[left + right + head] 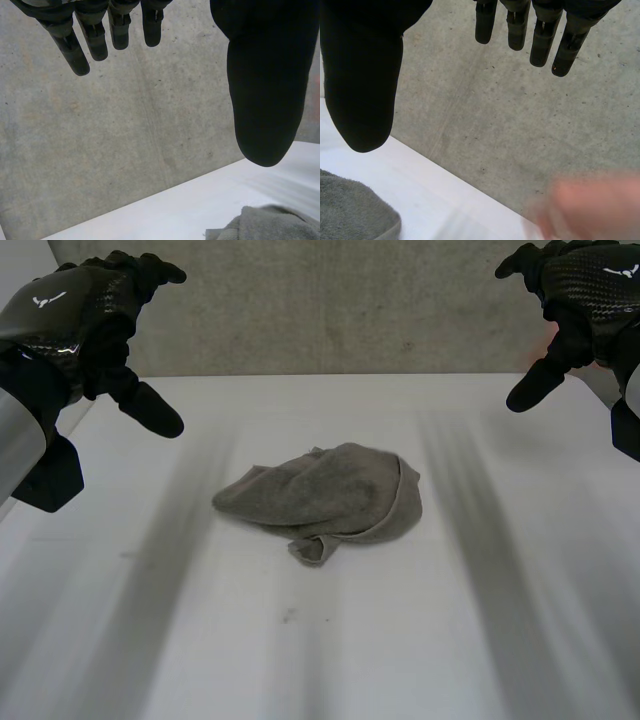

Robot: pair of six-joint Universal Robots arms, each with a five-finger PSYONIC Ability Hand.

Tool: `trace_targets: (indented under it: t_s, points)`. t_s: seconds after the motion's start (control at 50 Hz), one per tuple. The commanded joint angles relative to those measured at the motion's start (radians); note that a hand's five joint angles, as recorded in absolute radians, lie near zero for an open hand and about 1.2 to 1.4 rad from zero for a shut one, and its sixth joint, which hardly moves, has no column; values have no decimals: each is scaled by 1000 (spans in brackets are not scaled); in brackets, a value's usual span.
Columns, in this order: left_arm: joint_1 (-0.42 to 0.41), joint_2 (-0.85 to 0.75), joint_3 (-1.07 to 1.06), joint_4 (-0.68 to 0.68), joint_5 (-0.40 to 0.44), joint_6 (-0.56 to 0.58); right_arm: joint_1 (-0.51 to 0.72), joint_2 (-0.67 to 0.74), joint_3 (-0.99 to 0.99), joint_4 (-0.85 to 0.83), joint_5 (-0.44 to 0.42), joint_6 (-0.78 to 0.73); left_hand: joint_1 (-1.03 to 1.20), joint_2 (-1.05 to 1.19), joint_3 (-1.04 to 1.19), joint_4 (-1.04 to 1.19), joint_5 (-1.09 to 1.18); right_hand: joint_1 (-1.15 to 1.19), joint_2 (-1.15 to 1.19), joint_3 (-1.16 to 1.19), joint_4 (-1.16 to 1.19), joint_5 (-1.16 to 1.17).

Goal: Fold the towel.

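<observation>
Grey towel (pixel 320 498) lies crumpled mid-worktop (pixel 480 630) — nothing folded yet, so I judge the whole job remains. My left hand (pixel 70 325) hovers at ten o'clock, my right hand (pixel 585 300) at two, fingers (pixel 71 50) spread, empty — well apart from it.

The towel (pixel 320 495) was a plain grey-brown, a shade darker at its middle. The table (pixel 520 640) under it was white. The left robot hand (pixel 70 325) and the right robot hand (pixel 590 300) were black, their backs glossy with a fine woven pattern and a small white mark. The far wall (pixel 330 310) was mottled grey with dark flecks.
</observation>
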State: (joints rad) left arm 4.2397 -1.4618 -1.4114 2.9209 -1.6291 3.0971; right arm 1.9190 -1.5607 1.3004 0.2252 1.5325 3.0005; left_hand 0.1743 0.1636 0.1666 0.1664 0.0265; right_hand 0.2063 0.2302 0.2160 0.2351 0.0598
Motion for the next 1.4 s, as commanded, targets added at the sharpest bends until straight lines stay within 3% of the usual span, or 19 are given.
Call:
trace_targets:
  t_s: [0.02,0.24,0.36,0.44,0.56,0.76,0.84,0.88,0.9,0.92,0.94,0.96,0.98,1.0,1.2,1.26,1.4]
  points:
    - [0,-23,-1,12,0,0,-2,1,7,-4,0,0,0,11,8,8,-27,-32,-56,-41,-61,-60]
    - [-9,-153,-15,29,3,2,-8,44,2,-9,-38,2,10,20,18,18,-17,-32,-56,-41,-61,-60]
    - [-11,-256,-14,60,3,3,-14,177,5,-18,-187,-49,10,21,18,18,-17,-32,-56,-41,-61,-60]
    - [-14,-379,-3,176,2,5,-12,306,3,-47,-256,-123,27,38,35,35,1,-32,-56,-41,-61,-60]
    - [-12,-595,72,334,3,9,-2,445,-33,-106,-264,-129,33,44,41,41,7,-32,-56,-41,-61,-60]
    - [-14,-848,201,354,43,11,64,767,-160,-383,-247,-83,39,50,47,47,12,-32,-56,-41,-61,-60]
    - [-14,-904,232,353,63,11,80,841,-203,-412,-230,-40,45,56,53,53,18,-32,-56,-41,-61,-60]
    - [-14,-949,267,347,74,11,89,869,-228,-412,-215,-32,153,164,161,161,126,-32,-56,-41,-61,-60]
    - [-14,-950,267,346,74,11,97,893,-251,-412,-195,-32,154,164,161,162,127,127,103,117,98,99]
    - [-14,-963,282,340,74,12,101,907,-266,-412,-171,-32,317,327,324,324,290,451,427,441,422,423]
    - [-15,-965,285,336,71,12,101,907,-267,-412,-170,-32,649,660,657,657,623,454,430,444,425,426]
    - [-15,-965,285,336,71,12,103,912,-276,-412,-149,-31,653,663,660,661,626,878,855,869,850,850]
    - [-15,-960,284,328,68,11,103,912,-276,-412,-149,-31,987,998,995,995,960,883,859,873,854,855]
    - [-17,-945,282,319,58,11,104,907,-276,-409,-137,-29,1165,1175,1172,1173,1138,1187,1163,1177,1158,1159]
    - [-23,-711,194,230,12,-5,92,758,-217,-273,-160,-21,1222,1233,1230,1230,1195,1190,1166,1180,1161,1162]
    - [-26,-610,142,224,11,-6,91,656,-199,-256,-178,-21,1222,1233,1230,1230,1195,1190,1166,1180,1161,1162]
    - [-58,-410,62,228,9,-38,61,426,-121,-415,-205,3,1222,1233,1230,1230,1195,1190,1166,1180,1161,1162]
